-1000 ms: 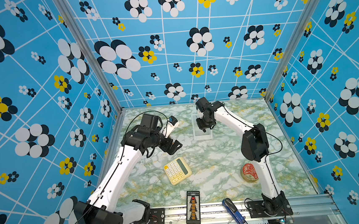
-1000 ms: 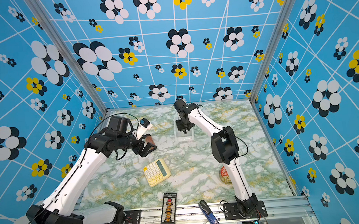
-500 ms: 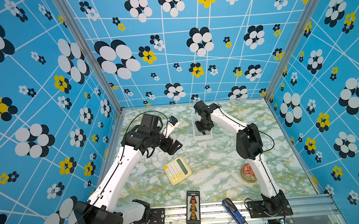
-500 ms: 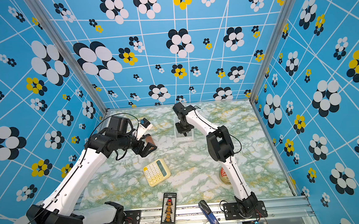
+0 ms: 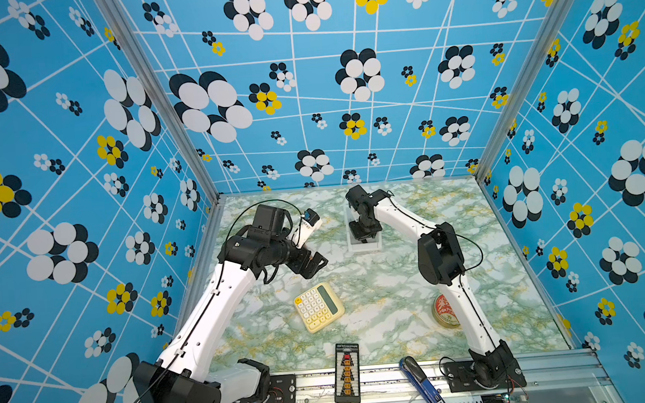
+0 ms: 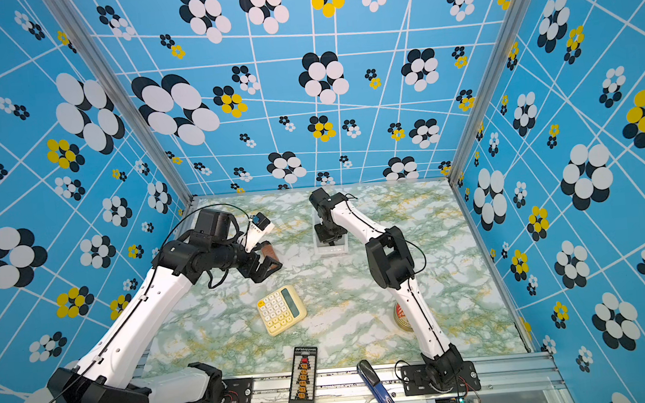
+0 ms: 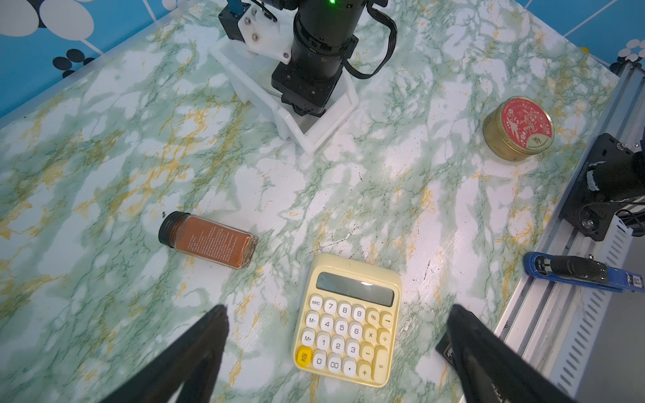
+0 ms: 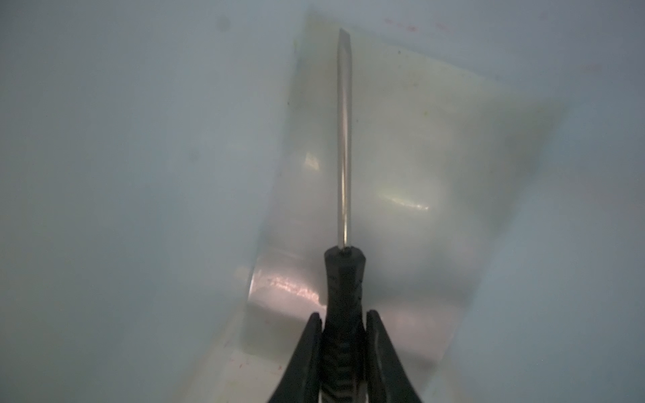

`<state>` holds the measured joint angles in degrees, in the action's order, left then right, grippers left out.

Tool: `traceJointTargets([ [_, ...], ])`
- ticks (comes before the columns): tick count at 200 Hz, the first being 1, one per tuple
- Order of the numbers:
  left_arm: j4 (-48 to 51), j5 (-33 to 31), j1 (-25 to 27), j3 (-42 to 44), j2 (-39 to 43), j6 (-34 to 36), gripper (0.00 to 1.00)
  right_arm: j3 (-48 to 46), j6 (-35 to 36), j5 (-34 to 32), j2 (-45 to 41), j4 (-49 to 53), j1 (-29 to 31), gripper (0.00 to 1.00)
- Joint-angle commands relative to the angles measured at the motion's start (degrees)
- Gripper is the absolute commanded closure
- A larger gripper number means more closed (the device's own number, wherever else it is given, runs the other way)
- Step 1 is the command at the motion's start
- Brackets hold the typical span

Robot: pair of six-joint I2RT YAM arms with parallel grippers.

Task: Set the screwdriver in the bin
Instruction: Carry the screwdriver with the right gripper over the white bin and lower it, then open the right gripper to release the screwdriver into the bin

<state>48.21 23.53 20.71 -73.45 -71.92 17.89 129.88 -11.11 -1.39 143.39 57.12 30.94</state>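
The right gripper (image 8: 343,315) reaches down inside the white bin (image 7: 291,131), which sits near the middle of the tabletop's far edge. Its jaws are clamped on the black handle of the screwdriver (image 8: 344,195). The thin grey shaft points away from the fingers over the bin's floor, and whether the flat tip touches the plastic cannot be told.

The screwdriver looks light and rigid, so it should neither sag nor bend in the grip. The handle is the place to take it: it is thicker than the shaft and seems ribbed, which gives the pads something to bite. The polished shaft is narrow and probably slippery, so a pinch there could let it roll or twist.

Because the tool is so light and slim, it will likely drop flat once let go, and may roll a little against a wall. The bin's thin walls look easy to nudge, so the fingers need to come out straight.

The left gripper (image 5: 314,264) hangs over the tabletop beyond the yellow calculator (image 7: 347,321), jaws wide apart and empty.
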Motion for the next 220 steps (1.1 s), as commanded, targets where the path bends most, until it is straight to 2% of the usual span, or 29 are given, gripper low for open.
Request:
traceJointTargets([
  [1, -0.2, -0.7, 0.4, 0.8, 0.0, 0.7, 0.01, 1.8, 0.6, -0.5, 1.2, 1.9, -0.2, 0.76],
  [66, -0.2, -0.9, 0.5, 0.4, -0.3, 0.7, 0.01, 1.8, 0.4, -1.0, 0.4, 2.0, -0.2, 0.7],
  [100, -2.4, -1.2, 0.5, 2.1, 0.6, 0.8, 0.01, 2.6, 0.9, -4.1, -1.4, 3.5, -0.2, 0.64],
  [154, -0.6, -4.7, 0.6, -1.1, -2.2, 0.6, 0.01, -0.1, 0.8, -5.1, -8.4, 1.4, 0.1, 0.58],
  [206, -1.7, -7.1, 0.8, -0.2, -2.8, 0.0, 0.01, -6.0, 0.9, -3.4, -18.3, -1.0, 0.5, 0.55],
  [220, -2.4, -8.2, 0.8, 0.0, -2.9, -0.3, 0.01, -9.6, 0.5, -3.3, -23.2, -2.9, 0.6, 0.55],
])
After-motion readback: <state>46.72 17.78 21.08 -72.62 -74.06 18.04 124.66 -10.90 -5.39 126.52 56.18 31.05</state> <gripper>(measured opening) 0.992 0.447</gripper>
